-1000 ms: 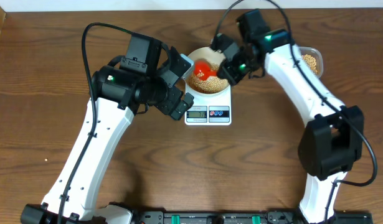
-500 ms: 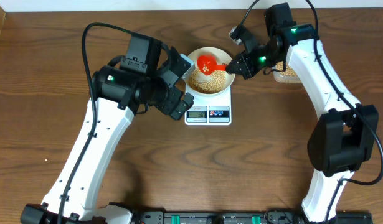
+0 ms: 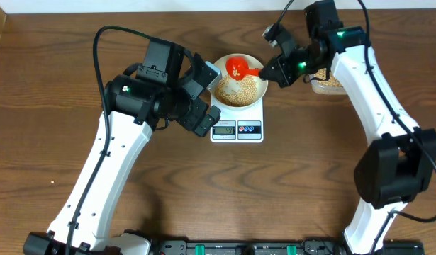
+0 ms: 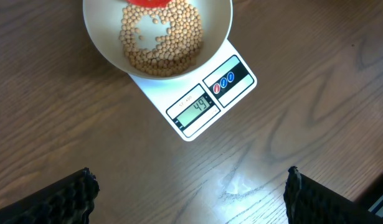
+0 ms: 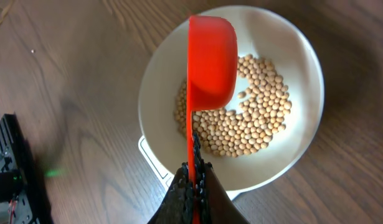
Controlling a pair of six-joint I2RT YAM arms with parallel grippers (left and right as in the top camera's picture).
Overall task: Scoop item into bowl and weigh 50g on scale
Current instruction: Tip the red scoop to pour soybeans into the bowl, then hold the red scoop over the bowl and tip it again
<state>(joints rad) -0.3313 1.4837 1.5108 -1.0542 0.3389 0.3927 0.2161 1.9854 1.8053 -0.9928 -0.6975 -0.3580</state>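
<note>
The white bowl (image 3: 256,86) sits on the white scale (image 3: 237,129), holding a layer of tan beans (image 3: 232,93). The display (image 4: 195,109) reads 49. My right gripper (image 3: 274,69) is shut on the handle of a red scoop (image 3: 237,68), held over the bowl's far side with a few beans in it. In the right wrist view the scoop (image 5: 210,59) hangs above the bowl (image 5: 160,81) and beans (image 5: 250,118). My left gripper (image 4: 190,193) is open and empty over bare wood, just left of the scale in the overhead view (image 3: 203,117).
A clear plastic tub of beans (image 3: 325,83) stands at the back right, partly hidden behind my right arm. The table's far edge runs just behind the bowl.
My right gripper has drawn back to the right and up, lifting the red scoop from the beans to above the bowl's far side. The left arm has not moved.
</note>
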